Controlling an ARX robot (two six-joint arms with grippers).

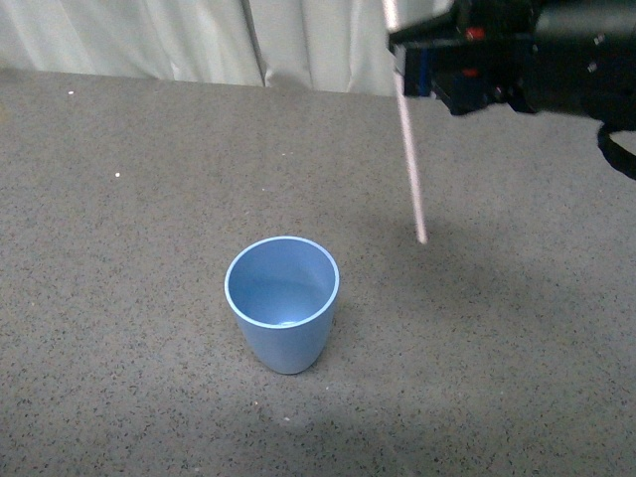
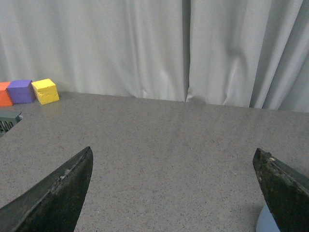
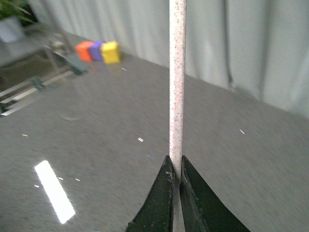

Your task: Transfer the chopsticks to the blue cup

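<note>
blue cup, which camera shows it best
The front view: the blue cup stands whole and upright, open mouth visible. The left wrist view catches only a sliver at the frame edge; the right wrist view shows none.

Fig. Free tabletop [image 1: 119,298] surrounds the cup [image 1: 285,343] on every side; its mouth stands open upward. The stick [image 1: 410,149] pinched in my right claw [image 3: 176,170] hangs beside it, apart. Well away sit the coloured blocks [image 2: 29,92].

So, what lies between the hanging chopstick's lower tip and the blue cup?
Nothing: in the front view, only bare speckled table shows between the chopstick and the blue cup.
</note>
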